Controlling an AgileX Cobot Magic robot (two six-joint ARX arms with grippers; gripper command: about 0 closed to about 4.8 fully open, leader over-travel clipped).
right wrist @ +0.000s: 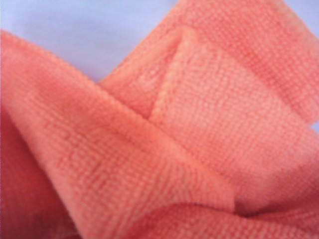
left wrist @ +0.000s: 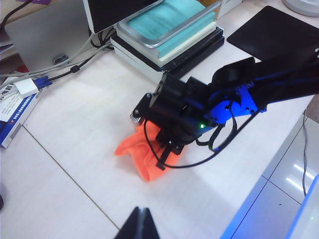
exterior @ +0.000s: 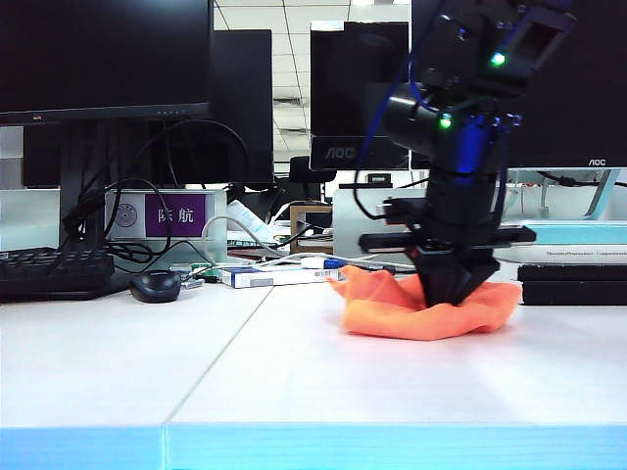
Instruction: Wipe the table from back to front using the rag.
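1. Nearest in the exterior view is the light blue front edge of the white desk (exterior: 294,392), with a thin seam line running back across its top.
2. My left hand (left wrist: 141,219) hangs above the desk, its black fingertips pressed together and holding nothing.
3. Further back on the right, my right hand (exterior: 453,294) points down into the orange rag (exterior: 392,311), clenched on a bunch of its cloth.
4. The rag lies crumpled on the desk, its folds filling my right wrist view (right wrist: 164,139).
5. Behind it stand a stack of books (left wrist: 169,35), a black mouse (exterior: 155,286), a keyboard (exterior: 49,272) and dark monitors (exterior: 103,59).
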